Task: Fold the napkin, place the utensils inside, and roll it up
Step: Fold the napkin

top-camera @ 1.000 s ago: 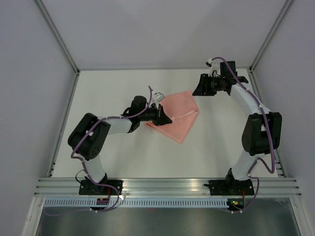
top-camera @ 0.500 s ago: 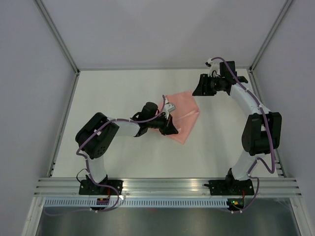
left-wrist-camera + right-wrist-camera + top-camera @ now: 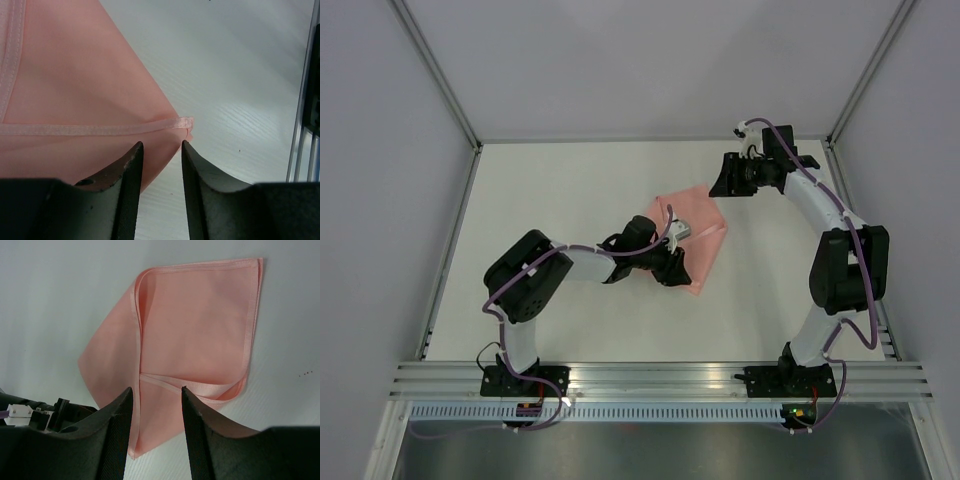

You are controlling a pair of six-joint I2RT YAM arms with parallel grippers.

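Left wrist: left gripper (image 3: 161,145) jaws parted over napkin (image 3: 75,90) corner; right gripper (image 3: 156,389) jaws parted.

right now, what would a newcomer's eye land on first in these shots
The pale pink napkin, folded over on itself, stands out against the white table near its middle. The left fingers stand apart right at one corner of the napkin, and the hemmed tip shows in the gap between them. The right fingers hang open toward the far right of the table, looking down on the cloth.
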